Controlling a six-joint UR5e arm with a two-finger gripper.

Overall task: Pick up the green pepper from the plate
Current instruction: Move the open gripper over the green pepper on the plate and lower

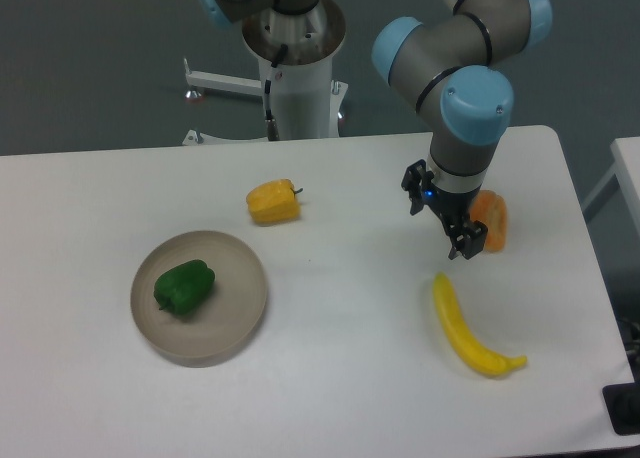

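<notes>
Fingers (466, 240) of the gripper (468, 246) point down and slightly toward the camera, dark against the white table (350, 378). From my remote view I can tell that they stand wide apart; the two tips show separately in this angle. Nothing appears between them, though an orange item (493, 218) sits directly behind the gripper and is partly hidden by it, so contact with it cannot be ruled in or out.

Arm: grey links with blue joint caps, coming in from upper right, wrist over the right part of the table. Base column (297, 78) stands at the far edge, centre.

Green pepper (184, 285): lying in the plate (240, 318), left of the dish's middle, glossy dark green, lumpy. It looks to rest on its side. Plate is on the left-front part of the table, well apart from the gripper.

Other items noted:
- yellow pepper (273, 201), on its side, stem toward the right, beyond the plate and between plate and arm base.
- banana-shaped yellow piece (468, 330), lying diagonally just in front of the gripper, thin end toward the gripper, stub end toward front right.

Gripper is nearer the banana-shaped piece and the orange item than either pepper.
</notes>
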